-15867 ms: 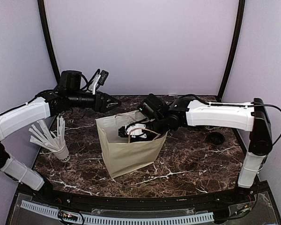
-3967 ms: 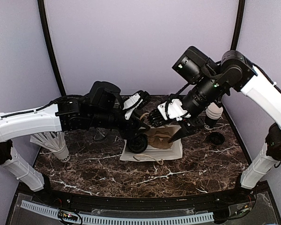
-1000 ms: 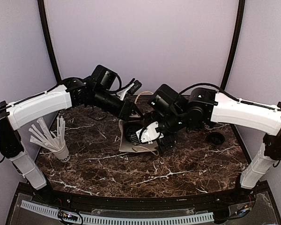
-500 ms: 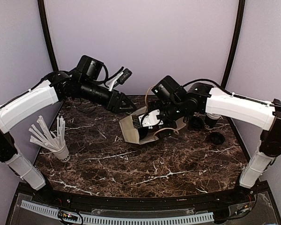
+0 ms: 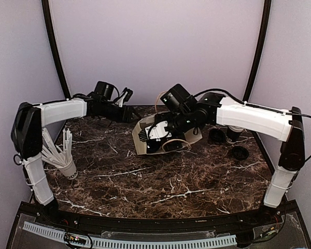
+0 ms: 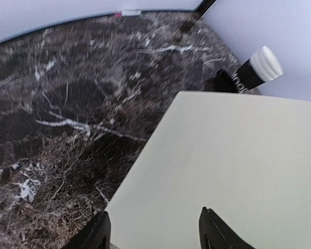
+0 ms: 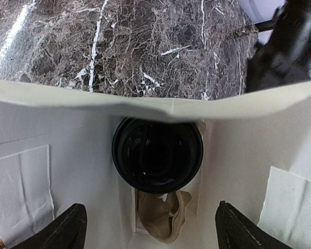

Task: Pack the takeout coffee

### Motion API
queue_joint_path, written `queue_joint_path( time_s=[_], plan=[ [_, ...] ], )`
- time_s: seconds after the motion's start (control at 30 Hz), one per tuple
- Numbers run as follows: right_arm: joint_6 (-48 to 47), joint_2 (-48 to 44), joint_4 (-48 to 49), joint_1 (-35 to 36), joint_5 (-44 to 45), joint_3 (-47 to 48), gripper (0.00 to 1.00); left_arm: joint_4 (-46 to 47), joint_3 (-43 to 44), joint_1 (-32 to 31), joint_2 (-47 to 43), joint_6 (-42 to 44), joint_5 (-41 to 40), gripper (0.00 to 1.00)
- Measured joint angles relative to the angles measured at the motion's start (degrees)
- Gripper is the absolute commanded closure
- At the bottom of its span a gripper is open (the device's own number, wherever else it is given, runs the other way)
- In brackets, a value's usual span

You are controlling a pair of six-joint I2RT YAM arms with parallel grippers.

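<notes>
the lidded cup and its pulp tray sit deep in the paper bag, now tilted up from the table. the left gripper has backed off, fingers spread and empty. the right gripper stays inside the mouth, fingers spread. we judge that righting the bag remains.

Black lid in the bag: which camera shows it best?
Right wrist: it looks straight into the bag at the black lid. Top view: right arm blocks it; left wrist sees only the bag's outside.

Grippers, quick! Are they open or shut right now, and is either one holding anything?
Left gripper: open, holding nothing.
Right gripper: open, reaching inside the paper bag, holding nothing.
</notes>
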Motion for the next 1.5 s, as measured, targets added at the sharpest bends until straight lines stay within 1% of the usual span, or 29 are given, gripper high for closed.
queue_joint_path(
  time_s=[0.07, 0.17, 0.23, 0.33, 0.43, 0.63, 1.0, 1.13, 1.3, 1.4, 1.5],
  plan=[
    [0.1, 0.9, 1.2, -0.3, -1.4, 0.3, 0.13, 1.4, 1.6, 0.0, 8.2, -0.9, 0.2, 0.41],
    [0.4, 2.5, 2.1, -1.0, -3.5, 0.6, 0.14, 2.2, 5.0, 0.0, 16.3, -2.2, 1.6, 0.45],
    [0.7, 3.7, 3.6, -1.7, -5.4, 0.7, 0.12, 2.5, 6.5, 0.1, 18.0, -2.5, 2.5, 0.46],
    [1.0, 4.7, 5.2, -3.0, -6.6, 0.7, 0.06, 3.7, 9.8, 0.0, 20.1, -3.0, 4.4, 0.48],
    [1.0, 6.0, 7.4, -4.0, -7.1, 0.7, 0.04, 5.4, 12.2, 0.0, 21.3, -3.3, 6.6, 0.48],
    [0.9, 8.7, 10.4, -5.4, -8.8, 0.7, 0.02, 7.8, 13.5, 0.1, 23.3, -3.5, 8.7, 0.49],
    [1.0, 13.0, 15.8, -6.0, -10.6, 2.9, 0.01, 8.7, 16.0, 0.8, 26.3, -4.0, 10.9, 0.52],
    [1.2, 14.3, 16.3, -6.0, -10.7, 4.4, 0.02, 9.0, 16.2, 0.8, 26.4, -4.1, 11.3, 0.53],
    [2.5, 16.0, 16.5, -6.0, -10.2, 6.7, 0.06, 9.0, 16.8, 0.8, 26.6, -4.4, 11.9, 0.54],
    [3.0, 16.2, 16.4, -6.0, -10.0, 7.2, 0.02, 9.0, 17.0, 0.8, 26.6, -4.6, 12.5, 0.55],
    [3.1, 16.3, 15.2, -6.0, -9.5, 7.9, 0.01, 9.0, 17.0, 0.8, 26.6, -5.0, 13.3, 0.58]
  ],
)
